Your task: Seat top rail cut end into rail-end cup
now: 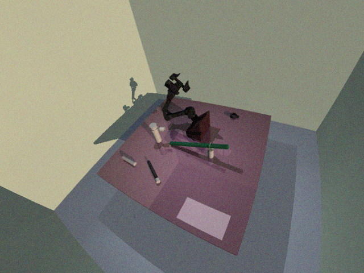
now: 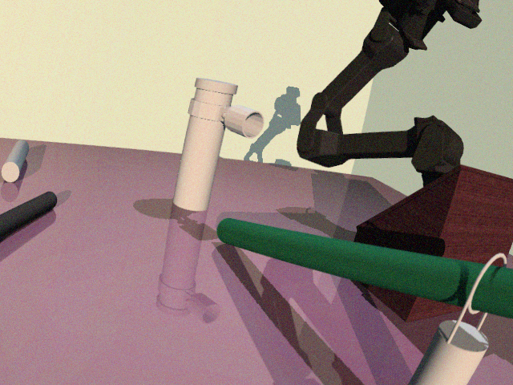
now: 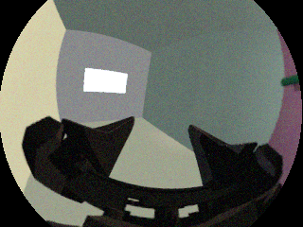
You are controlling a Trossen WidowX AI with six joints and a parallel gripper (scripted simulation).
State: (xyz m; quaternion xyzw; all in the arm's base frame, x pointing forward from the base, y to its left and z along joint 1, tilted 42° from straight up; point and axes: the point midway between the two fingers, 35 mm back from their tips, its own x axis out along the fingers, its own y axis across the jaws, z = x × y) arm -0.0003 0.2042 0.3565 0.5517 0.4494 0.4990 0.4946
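The green rail (image 1: 187, 144) (image 2: 331, 253) (image 3: 290, 81) passes through the wire loop (image 2: 474, 285) above the short post (image 1: 210, 153) (image 2: 447, 364). Its far end is low, close to the table, near the big post's foot. The big white post (image 1: 157, 136) (image 2: 194, 165) stands upright. Its brace band (image 2: 204, 108) sits just below the post cap (image 1: 152, 125) (image 2: 215, 85). The rail-end cup (image 1: 161, 128) (image 2: 242, 119) hangs on the band, its mouth empty, above and apart from the rail's end. My gripper (image 1: 183, 78) (image 3: 162, 124) is open and empty, raised high and away from the rail.
A reddish wooden block (image 1: 205, 126) (image 2: 476, 215) stands at the arm's base, behind the rail. A black rod (image 1: 152, 172) (image 2: 29, 211) and a pale cylinder (image 1: 129, 160) (image 2: 16, 159) lie left of the rail. A dark ring (image 1: 234, 115) lies at the back; a white rectangle (image 1: 204, 218) is nearer the front.
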